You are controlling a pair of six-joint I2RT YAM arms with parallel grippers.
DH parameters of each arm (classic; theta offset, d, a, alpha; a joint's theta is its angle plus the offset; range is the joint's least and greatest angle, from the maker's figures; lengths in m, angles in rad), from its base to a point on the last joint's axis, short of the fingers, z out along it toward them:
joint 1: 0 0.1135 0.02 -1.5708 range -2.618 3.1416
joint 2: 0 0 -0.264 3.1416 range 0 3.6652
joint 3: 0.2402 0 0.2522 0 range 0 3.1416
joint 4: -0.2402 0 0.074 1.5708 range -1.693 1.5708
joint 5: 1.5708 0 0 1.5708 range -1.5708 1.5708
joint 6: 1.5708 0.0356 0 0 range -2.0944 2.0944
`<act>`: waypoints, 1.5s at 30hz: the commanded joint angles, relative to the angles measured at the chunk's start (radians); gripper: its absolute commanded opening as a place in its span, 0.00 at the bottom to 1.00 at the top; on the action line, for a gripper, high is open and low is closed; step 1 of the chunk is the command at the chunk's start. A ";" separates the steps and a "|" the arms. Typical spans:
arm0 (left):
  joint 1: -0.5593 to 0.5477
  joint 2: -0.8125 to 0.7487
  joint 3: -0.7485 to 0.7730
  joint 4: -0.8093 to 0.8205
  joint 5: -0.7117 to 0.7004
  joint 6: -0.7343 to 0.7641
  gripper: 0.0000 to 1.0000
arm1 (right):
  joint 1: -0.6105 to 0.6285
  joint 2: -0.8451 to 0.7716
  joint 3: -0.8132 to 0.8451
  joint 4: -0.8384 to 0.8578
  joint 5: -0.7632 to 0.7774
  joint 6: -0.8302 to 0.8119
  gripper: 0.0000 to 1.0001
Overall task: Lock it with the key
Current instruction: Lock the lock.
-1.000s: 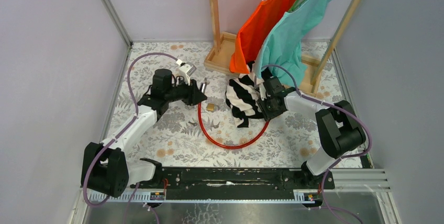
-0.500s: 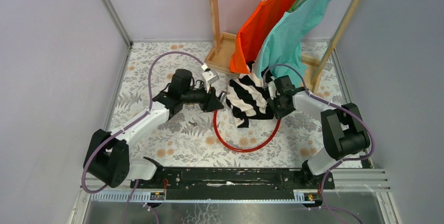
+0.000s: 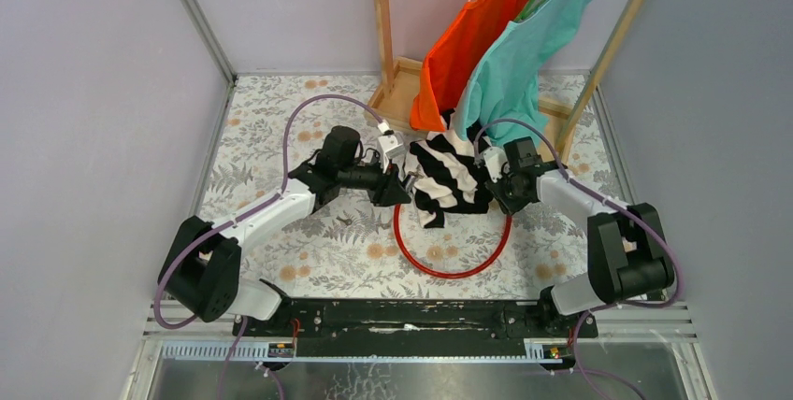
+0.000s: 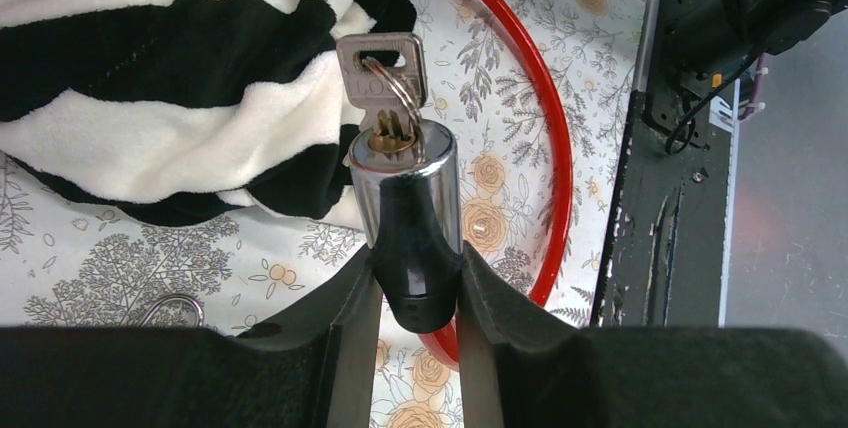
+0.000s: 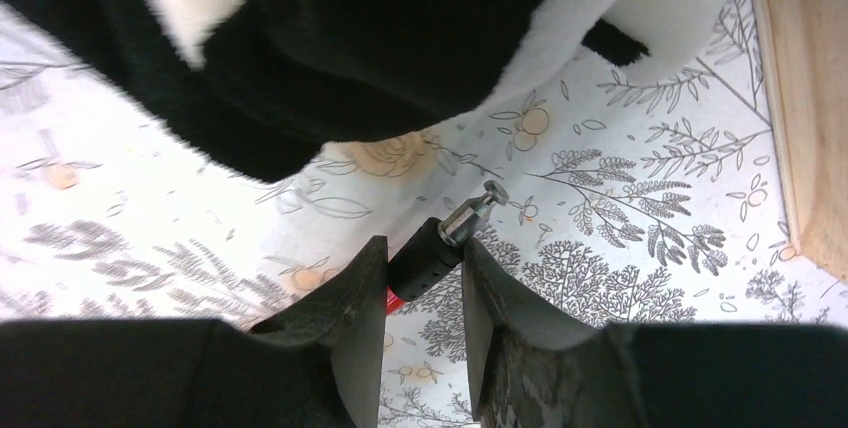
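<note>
Small silvery metal key (image 4: 380, 60) sits in the chrome lock barrel (image 4: 405, 173) clamped by left gripper (image 4: 415, 270). Right gripper (image 5: 422, 253) pinches the steel-tipped black end (image 5: 447, 231) of the red cable (image 4: 556, 148), with black-and-white striped fleece (image 3: 449, 176) between them.

Left claw (image 4: 418, 268) clamped, right claw (image 5: 423, 253) clamped, facing inward

A black base rail (image 3: 411, 311) studded with small screws carries both arms. The left arm (image 3: 271, 213) and right arm (image 3: 572, 196) pair white shells with black joint housings, and a purple cable (image 3: 324, 98) runs up each from the rail. Farthest from it, the left gripper (image 4: 415, 278) and right gripper (image 5: 425, 258) show matte black wedge fingers. A whitish block (image 3: 388, 144), probably a camera, tops the left.
</note>
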 commanded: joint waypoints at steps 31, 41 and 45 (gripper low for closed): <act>0.053 -0.057 -0.042 0.124 -0.410 -0.173 0.00 | 0.190 0.215 0.312 0.166 -0.050 0.021 0.19; 0.052 -0.065 -0.033 0.097 -0.525 -0.181 0.00 | 0.189 0.137 0.311 0.095 0.012 0.061 0.51; 0.053 -0.067 -0.030 0.093 -0.535 -0.175 0.00 | 0.189 0.101 0.332 0.055 0.012 0.072 0.57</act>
